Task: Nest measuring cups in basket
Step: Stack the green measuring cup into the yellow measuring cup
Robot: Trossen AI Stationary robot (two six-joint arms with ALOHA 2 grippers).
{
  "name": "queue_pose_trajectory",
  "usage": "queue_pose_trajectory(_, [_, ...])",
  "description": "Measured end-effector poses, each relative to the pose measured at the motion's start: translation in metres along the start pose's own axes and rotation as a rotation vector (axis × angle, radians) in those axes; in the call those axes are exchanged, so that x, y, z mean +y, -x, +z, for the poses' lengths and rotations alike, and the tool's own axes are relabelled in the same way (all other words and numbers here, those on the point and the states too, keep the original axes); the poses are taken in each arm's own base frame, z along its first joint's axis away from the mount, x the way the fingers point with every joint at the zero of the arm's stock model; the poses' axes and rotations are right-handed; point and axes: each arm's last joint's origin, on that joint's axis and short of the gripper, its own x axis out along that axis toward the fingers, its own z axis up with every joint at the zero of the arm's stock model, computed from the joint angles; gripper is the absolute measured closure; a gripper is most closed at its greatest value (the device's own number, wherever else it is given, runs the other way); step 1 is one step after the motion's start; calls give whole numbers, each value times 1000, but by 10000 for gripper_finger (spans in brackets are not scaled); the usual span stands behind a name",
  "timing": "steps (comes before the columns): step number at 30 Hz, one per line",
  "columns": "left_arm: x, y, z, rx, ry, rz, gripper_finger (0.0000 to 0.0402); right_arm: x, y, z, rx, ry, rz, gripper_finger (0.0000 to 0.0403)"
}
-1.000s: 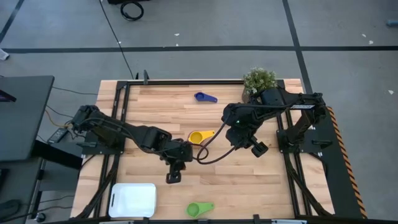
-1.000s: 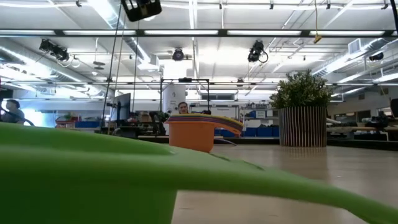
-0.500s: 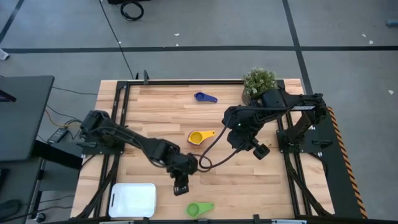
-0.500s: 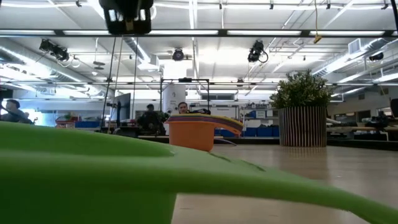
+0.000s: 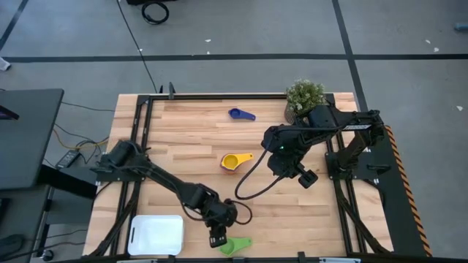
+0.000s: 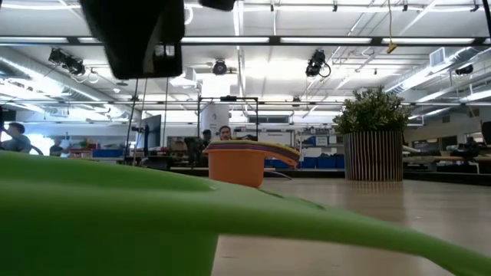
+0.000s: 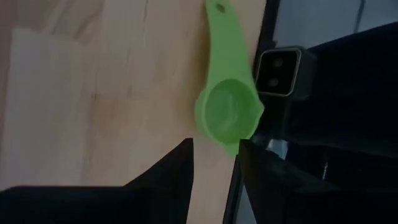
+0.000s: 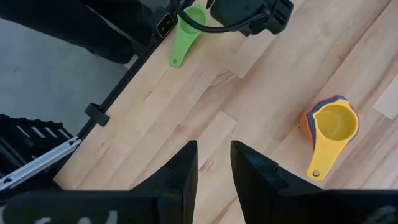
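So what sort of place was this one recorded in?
Likely an open-plan robotics lab or workshop: a wooden table on grey floor, ceiling strip lights and cameras, people at desks behind.

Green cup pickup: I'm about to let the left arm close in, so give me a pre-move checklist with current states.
1. Left gripper positioned by the green cup: ok, right beside its bowl.
2. Fingers parted and empty: ok in the left wrist view.
3. Green cup upright, bowl empty: ok.
4. Nested stack with the yellow cup on top standing clear of the arm: ok.
5. Basket free to receive cups: ok, nothing visible in it.
6. Right gripper out of the way: ok, above mid-table, holding nothing.
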Motion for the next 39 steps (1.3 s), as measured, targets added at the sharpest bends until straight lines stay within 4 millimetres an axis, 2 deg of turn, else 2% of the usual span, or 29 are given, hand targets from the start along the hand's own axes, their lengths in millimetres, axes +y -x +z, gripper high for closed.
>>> queue_pose_trajectory(8, [-3,-21,1,-28,-17,-36,266,0,0,0,0,0,0,300])
queue_pose_trajectory(13, [1,-29,0,-26,-17,1,267,0,0,0,0,0,0,300])
queue_pose_trajectory(22, [0,-40,-1,-29,-50,-13,267,0,0,0,0,0,0,300])
queue_pose_trajectory(34, [0,-42,1,-54,-113,-10,267,0,0,0,0,1,0,300])
queue_pose_trajectory(39, [3,-49,0,-43,-109,-4,267,0,0,0,0,0,0,300])
